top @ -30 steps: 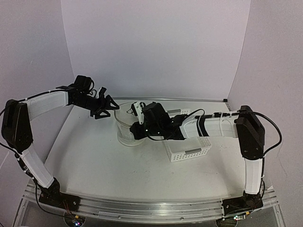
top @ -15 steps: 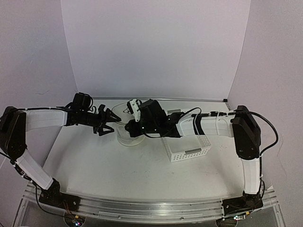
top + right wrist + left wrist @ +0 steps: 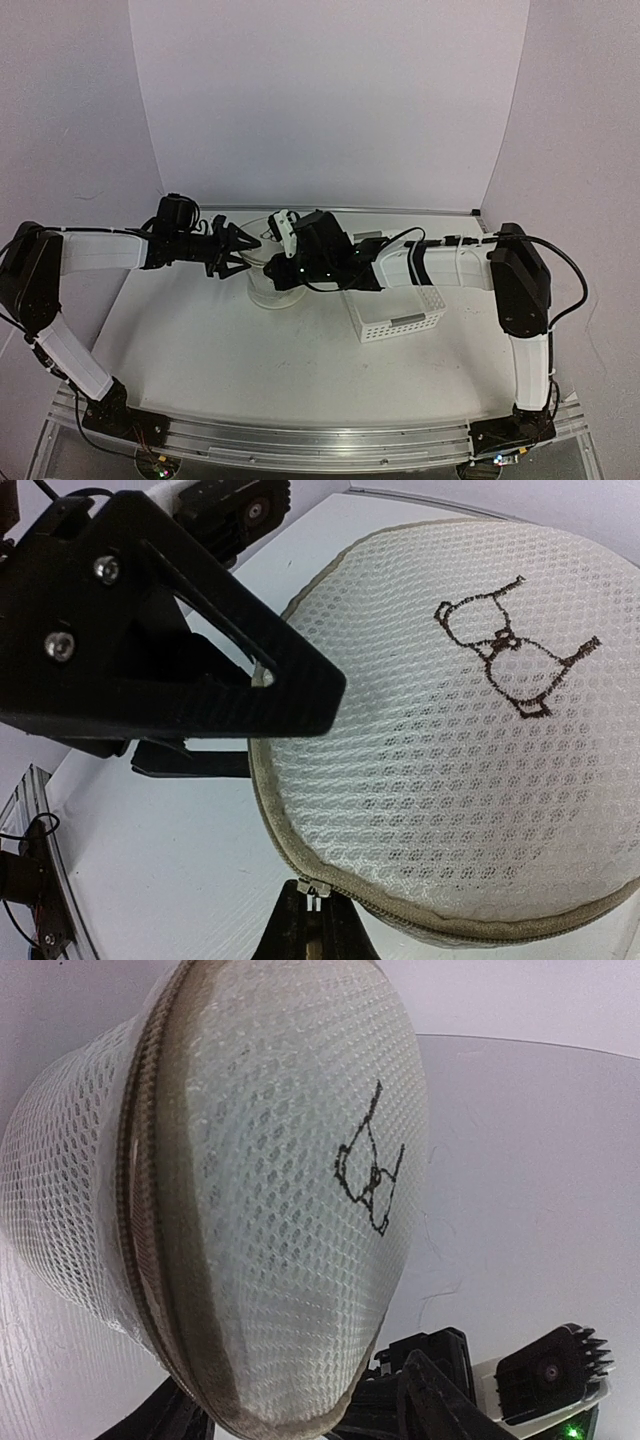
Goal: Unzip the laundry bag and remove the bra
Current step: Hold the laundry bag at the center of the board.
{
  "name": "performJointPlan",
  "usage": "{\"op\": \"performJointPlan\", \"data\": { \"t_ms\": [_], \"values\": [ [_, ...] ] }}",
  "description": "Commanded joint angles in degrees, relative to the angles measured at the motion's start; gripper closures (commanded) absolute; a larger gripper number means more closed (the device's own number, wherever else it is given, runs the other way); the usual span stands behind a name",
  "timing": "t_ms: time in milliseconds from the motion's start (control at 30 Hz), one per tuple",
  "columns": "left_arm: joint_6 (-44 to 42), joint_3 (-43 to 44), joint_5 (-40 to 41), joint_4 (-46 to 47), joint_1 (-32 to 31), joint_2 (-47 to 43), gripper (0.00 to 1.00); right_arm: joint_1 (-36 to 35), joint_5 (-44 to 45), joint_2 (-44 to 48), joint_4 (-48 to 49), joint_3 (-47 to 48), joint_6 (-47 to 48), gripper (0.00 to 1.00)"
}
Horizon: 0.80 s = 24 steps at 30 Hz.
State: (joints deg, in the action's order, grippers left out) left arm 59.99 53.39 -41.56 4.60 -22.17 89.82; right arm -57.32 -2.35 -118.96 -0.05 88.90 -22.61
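Near the far edge of the tabletop (image 3: 220, 340) we judge the laundry bag (image 3: 265, 285) light, soft mesh on a springy rim, our left jaws open beside that rim, our right jaws pinched on the zip pull (image 3: 313, 888).

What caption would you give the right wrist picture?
Right gripper pinching the zipper pull on the mesh laundry bag.

A white lattice basket (image 3: 403, 322) is sitting on the white table (image 3: 240, 360), right of centre. Pale walls (image 3: 330, 100) are enclosing the table's far side.
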Motion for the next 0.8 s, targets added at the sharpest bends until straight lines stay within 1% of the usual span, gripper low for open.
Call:
{"op": "performJointPlan", "data": {
  "t_ms": [0, 133, 200, 233, 300, 433, 467, 767],
  "values": [
    [0.78, 2.66, -0.76, 3.16, -0.59, 1.53, 0.40, -0.41, 0.14, 0.56, 1.63, 1.36, -0.03, 1.00],
    [1.01, 2.28, -0.76, 3.70, -0.68, 2.11, 0.45, -0.42, 0.09, 0.61, 1.64, 1.20, -0.02, 1.00],
    [1.09, 2.36, -1.12, 4.03, -0.68, 2.40, 0.50, -0.42, -0.10, 0.57, 1.72, 1.18, -0.02, 1.00],
    [1.10, 2.35, -1.36, 4.28, -0.68, 2.44, 0.57, -0.42, -0.04, 0.50, 1.72, 1.12, -0.06, 1.00],
    [1.06, 2.43, -1.58, 4.61, -0.68, 2.40, 0.67, -0.41, 0.00, 0.55, 1.67, 0.90, -0.06, 1.00],
    [0.92, 2.60, -1.97, 4.86, -0.73, 2.63, 0.96, -0.42, 0.15, 0.74, 1.72, 0.58, -0.02, 1.00],
    [0.84, 2.59, -2.17, 4.89, -0.68, 2.78, 1.00, -0.42, 0.14, 0.81, 1.70, 0.43, -0.04, 1.00],
    [-1.12, 2.84, -3.99, 4.98, -0.14, 2.09, 1.00, -0.42, 2.32, 3.25, 1.70, -3.51, 1.48, 1.00]
  ]
}}
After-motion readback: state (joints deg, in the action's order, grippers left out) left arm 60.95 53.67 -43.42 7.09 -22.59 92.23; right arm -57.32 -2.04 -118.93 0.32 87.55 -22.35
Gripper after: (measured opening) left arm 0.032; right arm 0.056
